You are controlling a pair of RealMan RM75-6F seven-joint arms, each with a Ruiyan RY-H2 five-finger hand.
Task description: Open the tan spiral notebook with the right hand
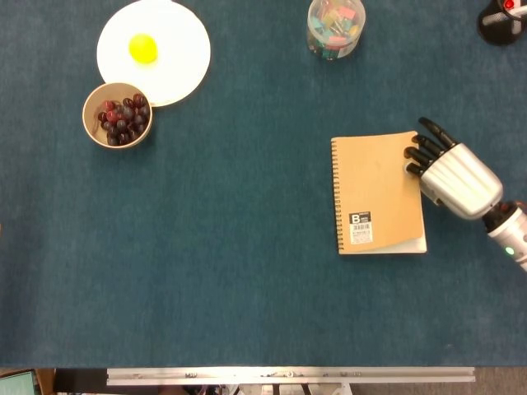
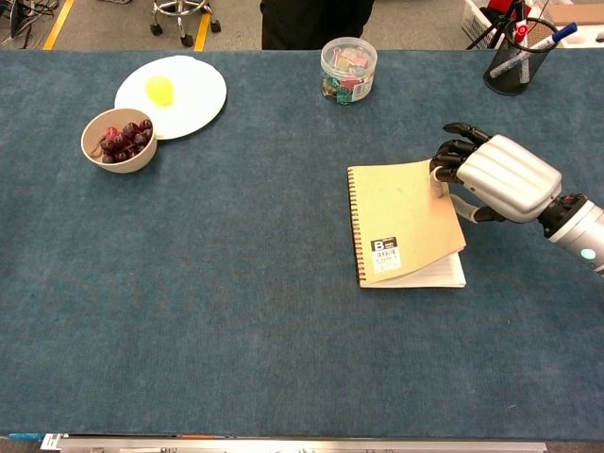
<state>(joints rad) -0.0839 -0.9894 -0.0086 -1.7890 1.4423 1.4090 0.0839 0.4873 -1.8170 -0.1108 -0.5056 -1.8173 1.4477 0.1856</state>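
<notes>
The tan spiral notebook point(image 1: 375, 189) point(image 2: 401, 219) lies on the blue table, right of centre, with its spiral along the left edge. The cover's right edge is raised a little, and white pages point(image 2: 434, 274) show under it at the lower right corner. My right hand point(image 1: 451, 174) point(image 2: 495, 175) is at the notebook's upper right edge. Its dark fingertips point(image 2: 445, 162) lie on top of the cover and the thumb sits below the edge, so it pinches the cover. My left hand shows in neither view.
A white plate point(image 1: 177, 70) with a yellow ball point(image 1: 142, 48) and a bowl of dark grapes point(image 1: 117, 114) stand at the far left. A clear jar of coloured clips point(image 1: 335, 26) is at the back centre. A mesh pen holder point(image 2: 517, 58) stands at the back right.
</notes>
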